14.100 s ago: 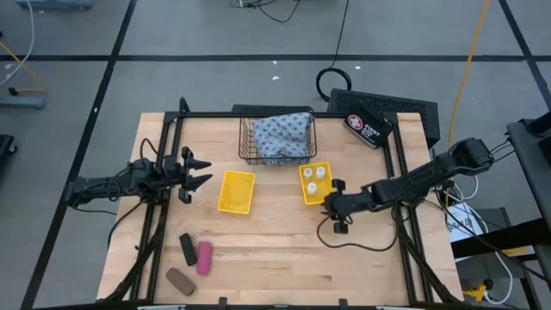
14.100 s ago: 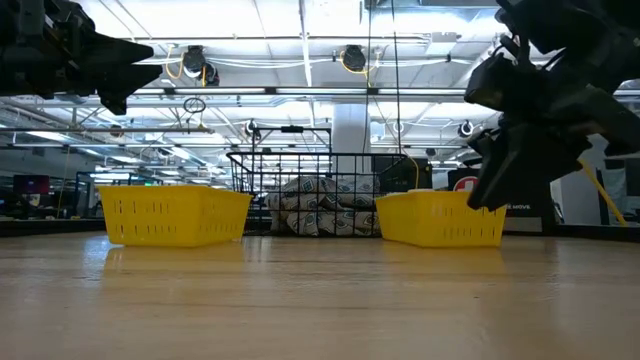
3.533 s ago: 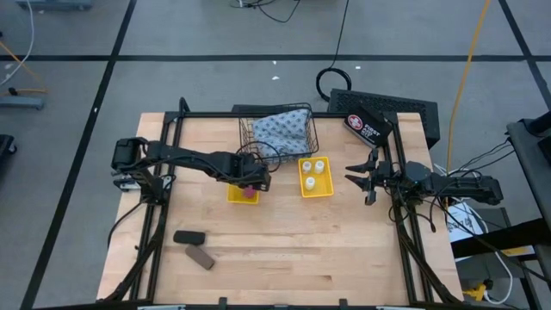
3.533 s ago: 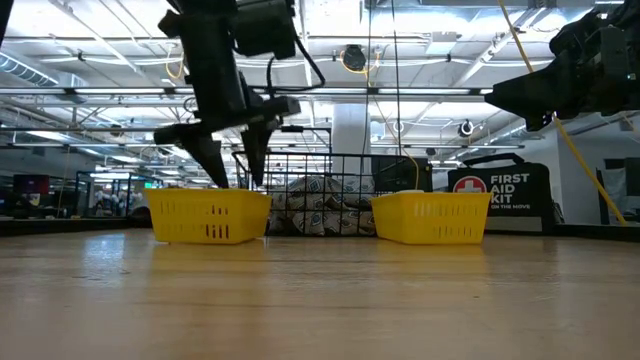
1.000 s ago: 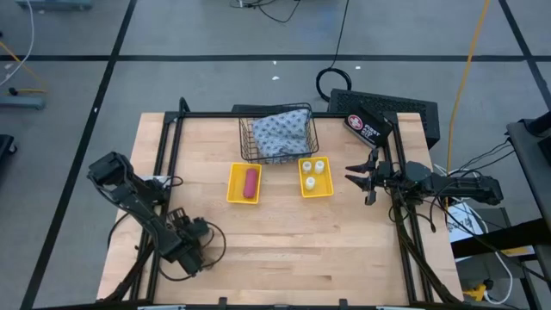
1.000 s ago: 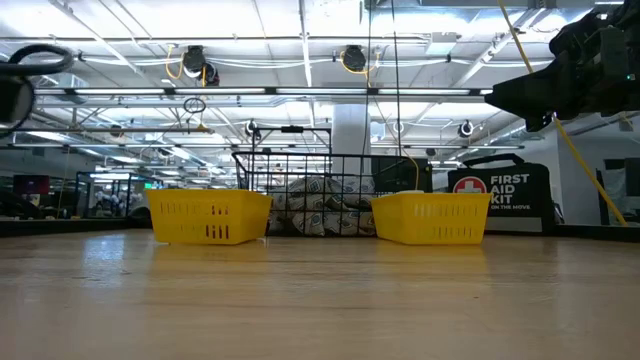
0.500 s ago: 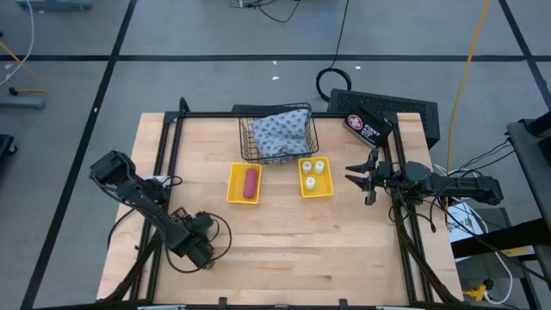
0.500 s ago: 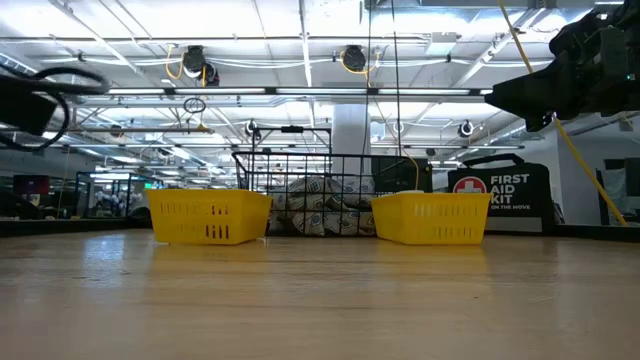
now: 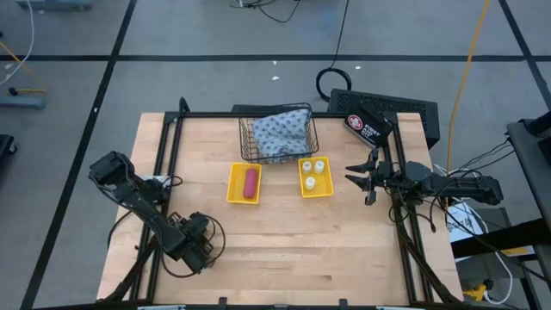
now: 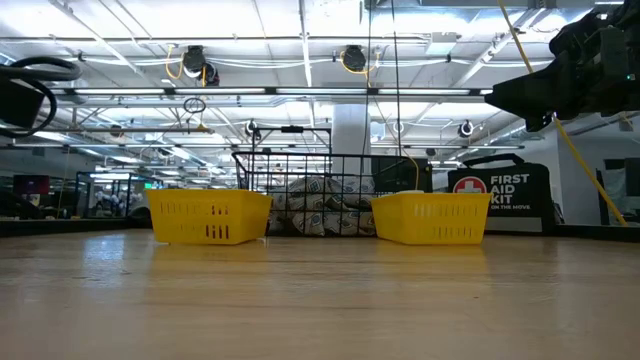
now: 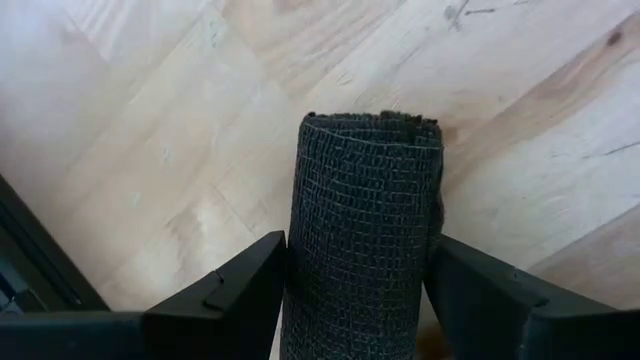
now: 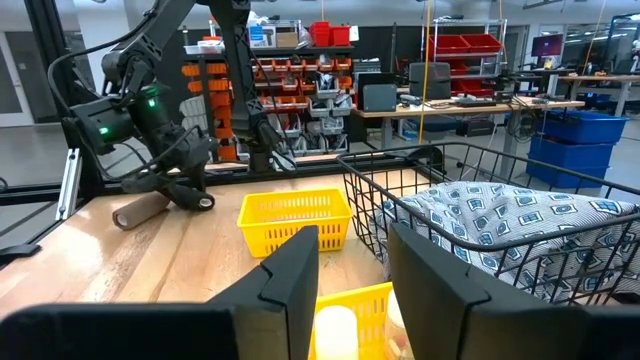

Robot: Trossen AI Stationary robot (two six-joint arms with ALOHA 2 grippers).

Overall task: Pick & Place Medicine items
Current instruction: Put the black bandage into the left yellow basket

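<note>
The left gripper (image 11: 360, 300) was low over the near-left tabletop (image 9: 344, 250), its jaws pressed on both sides of the black roll (image 11: 365, 230). The roll looked soft, light and rough, so holding its middle seemed best. The right gripper (image 9: 362, 176) waited with open jaws.

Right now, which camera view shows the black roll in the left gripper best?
The left wrist view: the black roll fills the frame between the left gripper fingers. The right wrist view shows the roll far off. In the high view the arm hides it; the low view misses it.
</note>
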